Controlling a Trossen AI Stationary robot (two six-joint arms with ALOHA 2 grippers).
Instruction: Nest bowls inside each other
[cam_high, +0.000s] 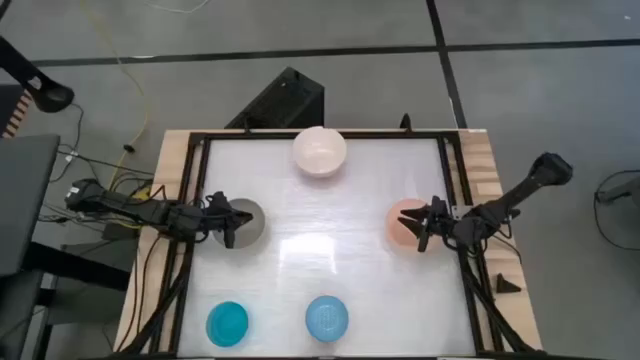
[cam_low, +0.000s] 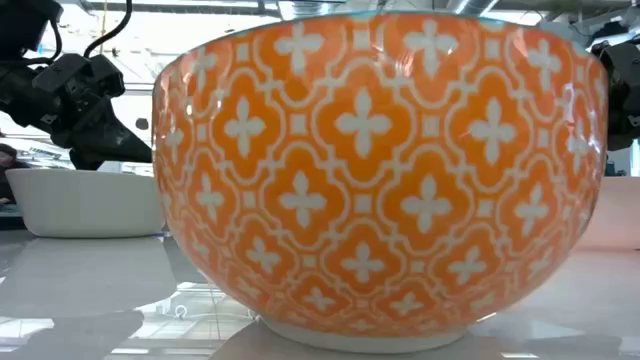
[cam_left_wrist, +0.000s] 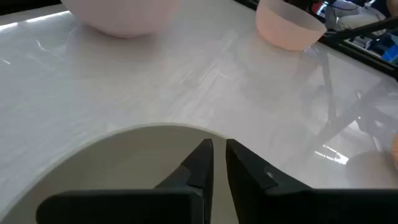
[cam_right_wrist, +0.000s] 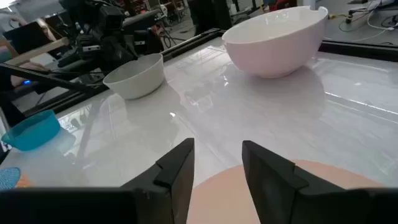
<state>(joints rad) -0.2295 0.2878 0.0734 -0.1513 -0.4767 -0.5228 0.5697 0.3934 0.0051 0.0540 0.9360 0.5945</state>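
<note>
The grey-beige bowl (cam_high: 250, 222) rests on its base at the table's left, with my left gripper (cam_left_wrist: 219, 165) shut above it. At the right, my right gripper (cam_right_wrist: 217, 168) stands part open above the salmon pink bowl (cam_high: 403, 222). The largest pale pink-white bowl (cam_high: 319, 152) sits at the far middle. The turquoise bowl (cam_high: 227, 323) and the light blue bowl (cam_high: 326, 318) sit near the front edge. The light blue bowl's orange-patterned outside (cam_low: 380, 170) fills the low view. My left gripper has its fingers together above the grey-beige bowl, with no rim between them. The fingers come slanting down from the left. The bowl stands upright on the table (cam_low: 85, 205). I cannot tell whether my right gripper touches the salmon rim (cam_right_wrist: 236, 167).
Black frame rails (cam_high: 452, 180) run along the table's edges, and wooden strips (cam_high: 170, 170) lie outside them. The middle of the white tabletop (cam_high: 320, 240) is bare between the bowls.
</note>
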